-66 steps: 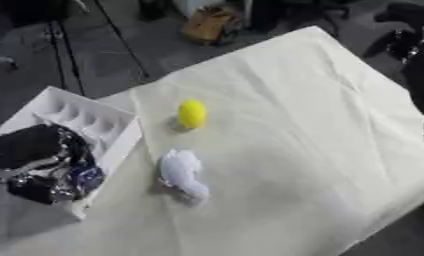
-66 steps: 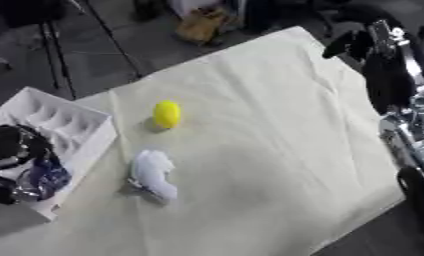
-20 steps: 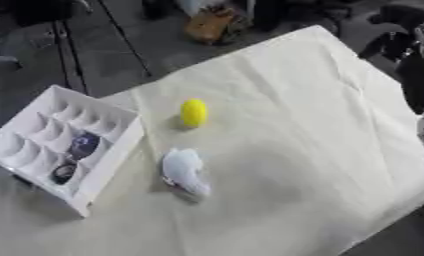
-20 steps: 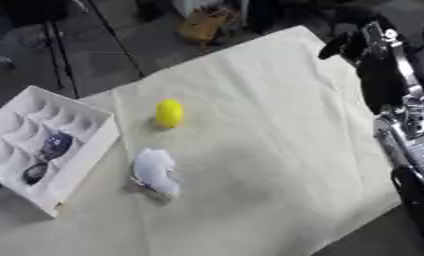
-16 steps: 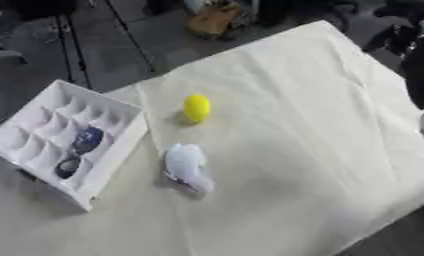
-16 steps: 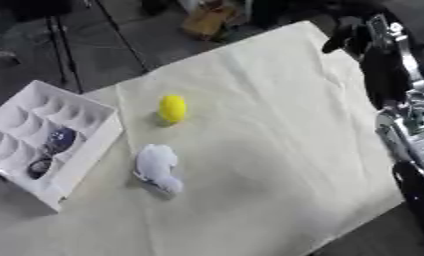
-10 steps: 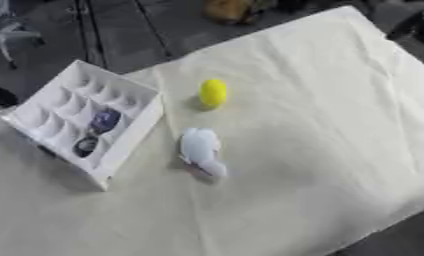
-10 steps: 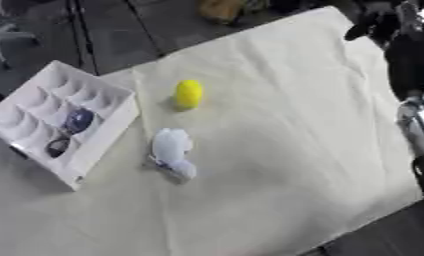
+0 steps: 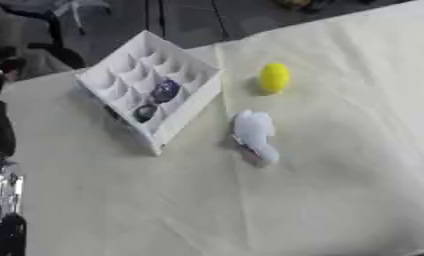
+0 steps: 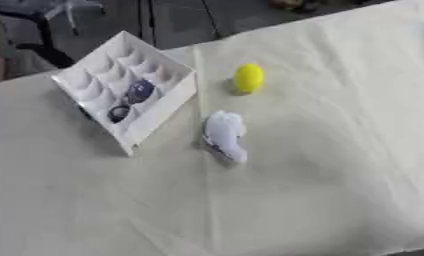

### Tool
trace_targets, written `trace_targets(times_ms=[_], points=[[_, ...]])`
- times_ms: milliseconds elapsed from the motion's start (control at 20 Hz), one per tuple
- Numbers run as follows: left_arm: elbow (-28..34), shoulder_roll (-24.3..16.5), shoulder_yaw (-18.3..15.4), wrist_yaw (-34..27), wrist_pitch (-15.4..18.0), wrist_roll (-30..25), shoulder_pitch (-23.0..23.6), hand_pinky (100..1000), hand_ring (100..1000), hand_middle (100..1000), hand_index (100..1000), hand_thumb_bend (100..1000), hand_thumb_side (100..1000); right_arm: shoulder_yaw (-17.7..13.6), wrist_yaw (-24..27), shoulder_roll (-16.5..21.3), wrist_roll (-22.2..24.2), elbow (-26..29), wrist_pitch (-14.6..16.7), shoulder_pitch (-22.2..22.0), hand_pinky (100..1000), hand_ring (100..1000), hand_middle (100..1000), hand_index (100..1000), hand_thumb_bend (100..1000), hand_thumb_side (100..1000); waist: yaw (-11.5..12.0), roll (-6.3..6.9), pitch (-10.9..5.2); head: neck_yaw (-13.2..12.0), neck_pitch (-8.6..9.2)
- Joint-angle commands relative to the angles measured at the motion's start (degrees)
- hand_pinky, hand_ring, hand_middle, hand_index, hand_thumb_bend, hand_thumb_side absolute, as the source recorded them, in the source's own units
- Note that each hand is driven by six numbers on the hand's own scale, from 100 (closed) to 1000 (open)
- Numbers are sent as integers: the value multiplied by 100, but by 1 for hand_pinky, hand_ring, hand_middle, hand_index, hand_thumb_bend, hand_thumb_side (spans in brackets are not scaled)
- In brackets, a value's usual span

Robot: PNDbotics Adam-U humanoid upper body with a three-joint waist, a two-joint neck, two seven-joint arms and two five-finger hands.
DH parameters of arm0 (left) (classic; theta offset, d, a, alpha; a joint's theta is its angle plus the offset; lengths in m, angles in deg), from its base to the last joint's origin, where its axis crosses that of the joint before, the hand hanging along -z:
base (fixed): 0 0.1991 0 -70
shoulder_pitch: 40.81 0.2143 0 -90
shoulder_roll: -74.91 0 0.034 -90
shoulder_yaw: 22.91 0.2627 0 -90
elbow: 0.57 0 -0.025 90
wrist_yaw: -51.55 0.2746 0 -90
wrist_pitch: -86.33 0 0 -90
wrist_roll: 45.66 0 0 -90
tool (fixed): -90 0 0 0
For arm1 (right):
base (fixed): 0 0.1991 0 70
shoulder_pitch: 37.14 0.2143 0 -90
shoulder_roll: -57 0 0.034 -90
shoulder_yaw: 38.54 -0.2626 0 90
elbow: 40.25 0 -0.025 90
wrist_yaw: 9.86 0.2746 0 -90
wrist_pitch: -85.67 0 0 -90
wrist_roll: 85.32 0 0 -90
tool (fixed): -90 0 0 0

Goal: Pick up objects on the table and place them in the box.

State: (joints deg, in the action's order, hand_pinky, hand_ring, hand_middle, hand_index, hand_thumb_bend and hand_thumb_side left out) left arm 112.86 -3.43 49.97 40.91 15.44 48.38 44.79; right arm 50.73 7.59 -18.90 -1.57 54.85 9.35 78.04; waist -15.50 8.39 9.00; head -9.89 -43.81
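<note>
White compartment box on cream cloth, two dark objects inside, yellow ball right of box, white object just below-right, left arm at edge, fingers' state cannot be told.

only the left arm shows, and only in the left eye view; it runs as a dark, narrow strip down the view's left edge, from about mid-height to the lower corner; its upper stretch is black, with a silver, shiny section below it and a rounded black part at the very bottom; the black upper stretch is the left robot hand, partly cut off by the edge; the right arm and right robot hand show in neither view
</note>
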Motion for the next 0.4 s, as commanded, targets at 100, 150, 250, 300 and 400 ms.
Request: trace_targets(times_ms=[100, 150, 250, 300, 400], points=[[117, -2, -34, 24, -52, -32, -60, 678, 680, 799, 800, 185, 1000, -76, -55, 90, -18, 42, -2, 54, 532, 487, 703, 812, 100, 819, 9, -117, 34, -43, -31], [117, -4, -27, 19, -54, -41, -62, 678, 680, 799, 800, 185, 1000, -79, -57, 87, -21, 40, -3, 54, 532, 487, 703, 812, 100, 819, 5, -116, 33, -50, -31], [117, -25, -12, 17, -40, -75, -71, 678, 671, 792, 800, 183, 1000, -81, -60, 90, -24, 41, -2, 59, 532, 487, 703, 810, 100, 818, 1, -116, 37, -47, -31], [117, -32, -8, 21, -27, -96, -77, 676, 655, 777, 816, 186, 1000, -81, -61, 91, -23, 43, -1, 61, 532, 487, 703, 808, 100, 819, 0, -117, 37, -41, -31], [117, -22, -7, 11, -24, -106, -75, 674, 641, 763, 821, 180, 1000, -78, -64, 83, -18, 35, -5, 50, 531, 486, 703, 808, 100, 820, -4, -125, 24, -24, -31]])
